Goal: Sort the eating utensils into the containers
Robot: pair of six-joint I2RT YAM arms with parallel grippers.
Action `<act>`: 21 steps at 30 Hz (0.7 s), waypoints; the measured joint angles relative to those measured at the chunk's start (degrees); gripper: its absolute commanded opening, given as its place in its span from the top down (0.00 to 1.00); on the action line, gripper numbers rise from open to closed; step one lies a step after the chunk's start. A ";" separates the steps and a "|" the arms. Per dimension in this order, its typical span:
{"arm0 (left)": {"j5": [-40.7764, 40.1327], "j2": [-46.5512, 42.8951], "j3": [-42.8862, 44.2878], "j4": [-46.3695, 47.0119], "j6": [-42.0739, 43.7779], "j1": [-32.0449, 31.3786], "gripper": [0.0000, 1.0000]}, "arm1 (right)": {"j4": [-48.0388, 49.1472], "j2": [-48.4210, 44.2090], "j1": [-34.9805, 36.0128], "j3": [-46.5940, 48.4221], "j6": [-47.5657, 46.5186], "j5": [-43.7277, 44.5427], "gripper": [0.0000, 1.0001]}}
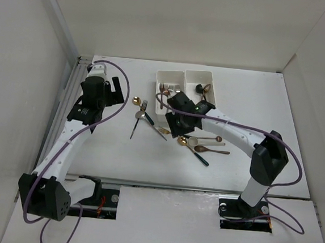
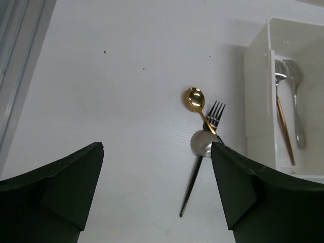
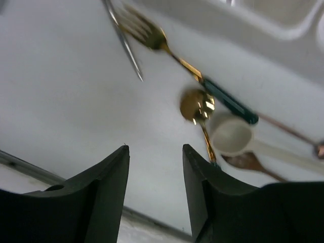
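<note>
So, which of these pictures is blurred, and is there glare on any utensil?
Right wrist view: soft and smeared throughout, with strong glare on the bowl of the gold spoon. Left wrist view: sharp; another gold spoon shows only a small highlight. Top external view: even light, with only faint shadows on the table.

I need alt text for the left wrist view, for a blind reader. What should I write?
The left tool hangs open and empty above a white table, where a gold spoon, a black-handled fork and a silver spoon overlap. At right, a white bin holds two forks.
</note>
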 measured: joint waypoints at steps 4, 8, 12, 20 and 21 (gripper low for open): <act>1.44 -4.55 -3.48 -0.76 -3.91 0.09 0.17 | -5.66 0.22 -0.68 -8.72 3.52 0.46 0.45; 3.02 -8.37 -7.32 -0.70 -6.91 2.05 0.18 | -7.56 -0.66 -2.08 -16.00 9.31 0.46 0.32; 5.31 -10.38 -9.11 -0.55 -9.57 5.68 0.21 | -8.70 -5.75 -1.99 -21.88 14.19 1.92 0.26; 7.74 -10.78 -9.09 1.90 -9.62 8.35 0.24 | -3.23 -3.06 -4.66 -24.30 15.80 1.97 0.35; 7.72 -10.78 -9.09 2.05 -9.46 8.70 0.24 | -2.34 -1.79 -4.79 -24.30 15.76 1.90 0.36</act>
